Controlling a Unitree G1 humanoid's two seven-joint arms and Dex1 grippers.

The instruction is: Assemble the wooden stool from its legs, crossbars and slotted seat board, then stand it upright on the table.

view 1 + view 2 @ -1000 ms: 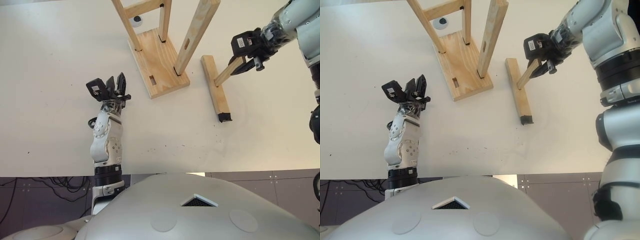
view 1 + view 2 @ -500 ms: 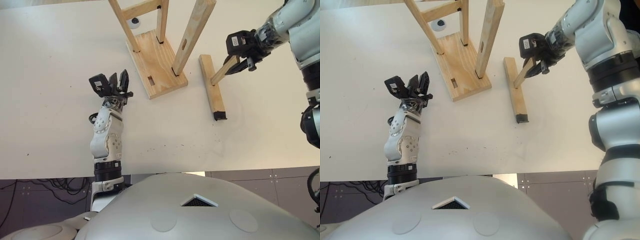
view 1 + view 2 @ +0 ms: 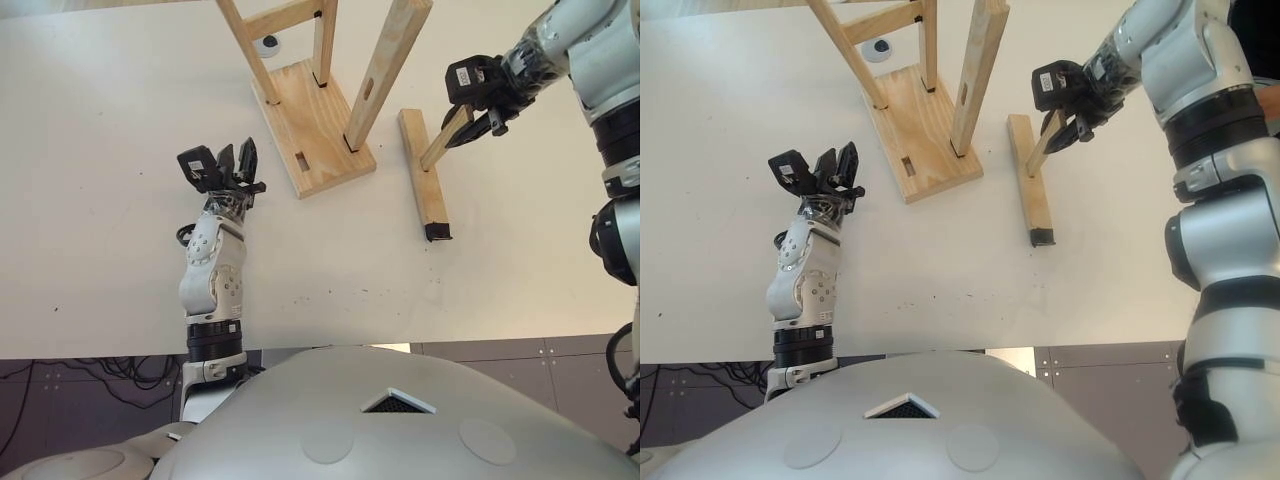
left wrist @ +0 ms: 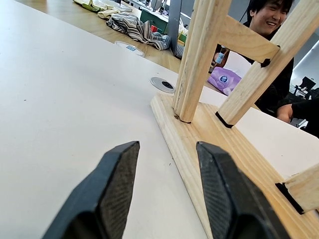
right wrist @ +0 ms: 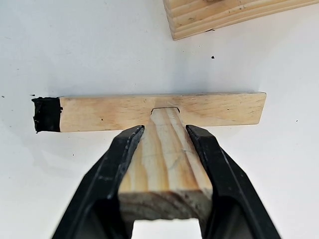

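The right gripper [image 5: 163, 130] clamps a crossbar [image 3: 441, 147] slotted into a loose leg [image 3: 424, 182] lying on the table [image 3: 100, 150], right of the seat board [image 3: 318, 130] with upright legs [image 3: 385, 60], while the left gripper [image 4: 167, 149] gapes empty beside that board's left edge.

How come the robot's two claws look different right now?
The left gripper is open and empty; the right gripper is shut on a crossbar. The left gripper sits low beside the seat board; the right gripper is raised above the table, its crossbar slotted into a loose leg lying flat. Both have two black fingers.
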